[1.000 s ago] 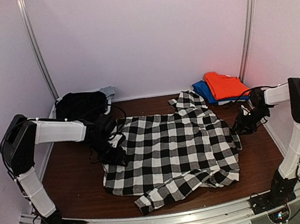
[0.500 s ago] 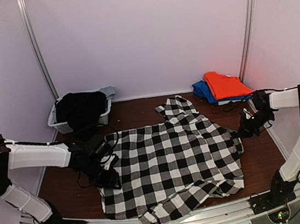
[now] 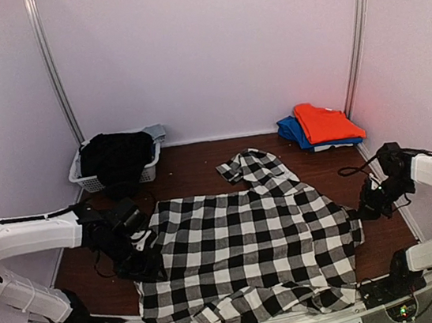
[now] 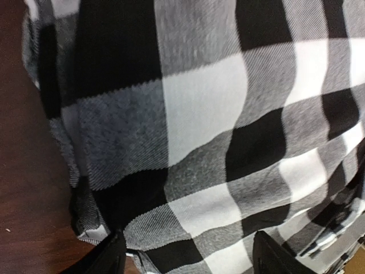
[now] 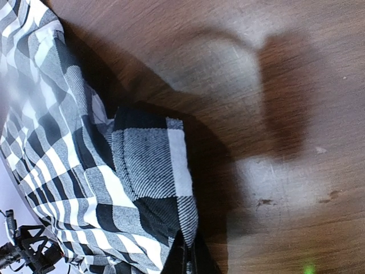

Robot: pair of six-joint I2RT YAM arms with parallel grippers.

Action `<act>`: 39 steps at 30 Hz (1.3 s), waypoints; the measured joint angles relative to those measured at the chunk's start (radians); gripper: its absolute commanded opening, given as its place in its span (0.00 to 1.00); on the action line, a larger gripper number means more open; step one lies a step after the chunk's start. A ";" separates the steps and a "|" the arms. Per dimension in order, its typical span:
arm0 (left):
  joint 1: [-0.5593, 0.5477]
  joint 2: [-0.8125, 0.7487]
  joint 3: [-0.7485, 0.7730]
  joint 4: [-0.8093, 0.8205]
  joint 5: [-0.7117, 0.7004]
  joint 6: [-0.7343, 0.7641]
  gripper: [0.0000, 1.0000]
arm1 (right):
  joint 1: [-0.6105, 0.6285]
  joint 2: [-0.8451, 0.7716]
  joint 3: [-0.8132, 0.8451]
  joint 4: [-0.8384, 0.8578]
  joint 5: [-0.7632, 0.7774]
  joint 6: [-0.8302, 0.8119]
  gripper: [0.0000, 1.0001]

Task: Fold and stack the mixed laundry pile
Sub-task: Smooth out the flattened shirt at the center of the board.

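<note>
Flattening comes first: the checked shirt (image 3: pixel 250 237) lies spread across the worktop (image 3: pixel 200 159), a sleeve folded at the near edge. Your right gripper (image 3: pixel 369 206) has its jaws pinched shut on the shirt's right edge. The left gripper (image 3: pixel 147 252) stands with jaws wide over the left edge, apparently gripping nothing, though cloth hides the tips. Close there, then draw both sides apart evenly before folding.

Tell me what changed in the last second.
Both arms drew back toward the near edge, dragging the checked shirt nearer. The right gripper closed on its right edge; the left gripper stands open. The basket, black garment and folded stack stayed put.
</note>
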 measured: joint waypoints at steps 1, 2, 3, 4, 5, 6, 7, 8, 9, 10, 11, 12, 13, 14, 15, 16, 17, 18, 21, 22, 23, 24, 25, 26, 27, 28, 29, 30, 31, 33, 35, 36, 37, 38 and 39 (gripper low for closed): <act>0.011 0.005 0.031 -0.012 -0.003 0.008 0.87 | 0.000 -0.018 0.000 -0.008 0.010 0.010 0.05; 0.030 0.008 0.063 -0.019 -0.003 0.018 0.93 | -0.001 -0.030 0.000 -0.013 0.019 0.021 0.25; 0.051 0.008 0.088 -0.023 -0.003 0.031 0.97 | -0.002 -0.038 0.000 -0.016 0.024 0.029 0.42; 0.087 0.008 0.120 -0.027 -0.003 0.047 0.98 | -0.004 -0.041 0.001 -0.018 0.029 0.036 0.51; 0.126 0.007 0.153 -0.028 -0.003 0.062 0.98 | -0.008 -0.041 0.005 -0.024 0.040 0.036 0.56; 0.166 0.005 0.185 -0.029 -0.004 0.079 0.98 | -0.009 -0.038 0.014 -0.030 0.051 0.032 0.61; 0.203 0.004 0.218 -0.031 -0.007 0.098 0.98 | -0.011 -0.034 0.034 -0.037 0.065 0.026 0.66; 0.234 0.005 0.254 -0.035 -0.012 0.117 0.98 | -0.013 -0.029 0.063 -0.040 0.078 0.012 0.67; 0.253 0.005 0.283 -0.034 -0.019 0.133 0.98 | -0.014 -0.019 0.101 -0.039 0.089 -0.007 0.67; 0.271 0.010 0.321 -0.034 -0.023 0.149 0.98 | -0.014 -0.009 0.136 -0.035 0.096 -0.021 0.67; 0.284 0.021 0.360 -0.032 -0.025 0.164 0.98 | -0.015 0.011 0.186 -0.028 0.099 -0.047 0.65; 0.298 0.039 0.397 -0.026 -0.025 0.177 0.98 | -0.015 0.039 0.238 -0.014 0.097 -0.073 0.63; 0.309 0.064 0.431 -0.016 -0.023 0.188 0.98 | -0.015 0.074 0.290 0.005 0.090 -0.098 0.60; 0.320 0.093 0.462 -0.005 -0.020 0.199 0.98 | -0.015 0.116 0.339 0.024 0.077 -0.122 0.57; 0.329 0.120 0.482 0.003 -0.019 0.207 0.98 | -0.015 0.156 0.375 0.043 0.063 -0.139 0.53; 0.339 0.154 0.505 0.014 -0.017 0.216 0.98 | -0.015 0.217 0.428 0.061 0.032 -0.156 0.51; 0.348 0.185 0.522 0.025 -0.014 0.225 0.98 | -0.015 0.267 0.463 0.079 0.012 -0.175 0.50; 0.354 0.212 0.531 0.043 -0.010 0.234 0.98 | -0.012 0.328 0.506 0.089 -0.013 -0.190 0.50; 0.362 0.271 0.547 0.074 0.005 0.256 0.98 | 0.007 0.518 0.635 0.125 -0.055 -0.220 0.48; 0.363 0.301 0.571 0.068 0.008 0.264 0.98 | 0.017 0.571 0.673 0.130 -0.062 -0.230 0.48; 0.363 0.329 0.595 0.069 0.010 0.270 0.98 | 0.028 0.611 0.703 0.134 -0.064 -0.238 0.47; 0.363 0.358 0.623 0.070 0.013 0.275 0.98 | 0.043 0.661 0.750 0.127 -0.065 -0.245 0.47; 0.363 0.385 0.648 0.072 0.016 0.279 0.98 | 0.062 0.708 0.800 0.121 -0.063 -0.256 0.46; 0.363 0.404 0.666 0.074 0.016 0.282 0.98 | 0.078 0.747 0.842 0.117 -0.061 -0.264 0.46; 0.363 0.424 0.685 0.073 0.019 0.286 0.98 | 0.100 0.790 0.893 0.112 -0.057 -0.271 0.46; 0.363 0.441 0.702 0.072 0.021 0.291 0.98 | 0.122 0.830 0.939 0.111 -0.052 -0.282 0.45; 0.363 0.457 0.718 0.071 0.023 0.299 0.98 | 0.141 0.866 0.977 0.110 -0.045 -0.287 0.45; 0.363 0.474 0.736 0.068 0.023 0.308 0.98 | 0.159 0.898 1.006 0.108 -0.037 -0.293 0.45; 0.363 0.492 0.760 0.060 0.025 0.317 0.98 | 0.174 0.922 1.028 0.103 -0.030 -0.297 0.45; 0.363 0.535 0.808 0.055 0.026 0.336 0.98 | 0.206 0.974 1.070 0.086 -0.012 -0.311 0.45; 0.363 0.568 0.842 0.053 0.025 0.353 0.98 | 0.233 1.012 1.091 0.069 0.010 -0.325 0.45; 0.363 0.582 0.855 0.048 0.025 0.362 0.98 | 0.243 1.025 1.097 0.058 0.023 -0.332 0.45; 0.363 0.593 0.863 0.042 0.025 0.370 0.98 | 0.251 1.036 1.098 0.048 0.033 -0.339 0.46; 0.363 0.601 0.866 0.037 0.025 0.377 0.97 | 0.259 1.044 1.098 0.037 0.047 -0.344 0.46; 0.363 0.604 0.867 0.033 0.026 0.383 0.98 | 0.264 1.051 1.098 0.027 0.058 -0.348 0.46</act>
